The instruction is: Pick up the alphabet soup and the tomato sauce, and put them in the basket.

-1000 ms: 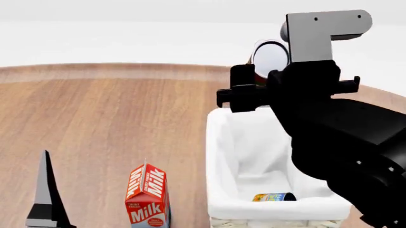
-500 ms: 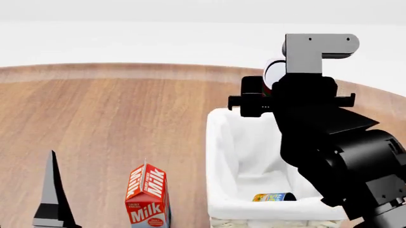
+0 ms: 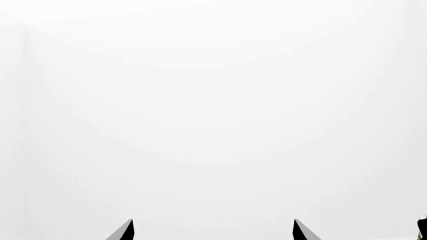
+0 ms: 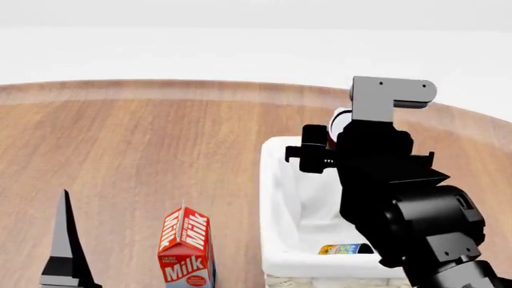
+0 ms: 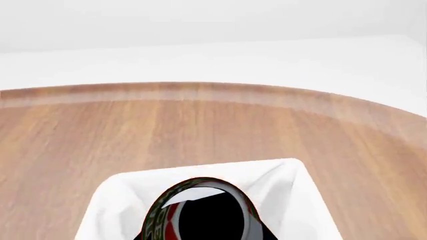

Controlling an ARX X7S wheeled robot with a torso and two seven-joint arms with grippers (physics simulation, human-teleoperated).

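A bare simulated test scene, not a furnished room: a round wood-grain desk stands against plain white, featureless surroundings. Groceries suggest a household setup: a milk carton near left, a lined basket right.

Head, right wrist share basket; left wrist faces blank white.

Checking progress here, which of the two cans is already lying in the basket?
The alphabet soup, blue-labelled, lies on its side in the basket; the tomato sauce is in the right gripper.
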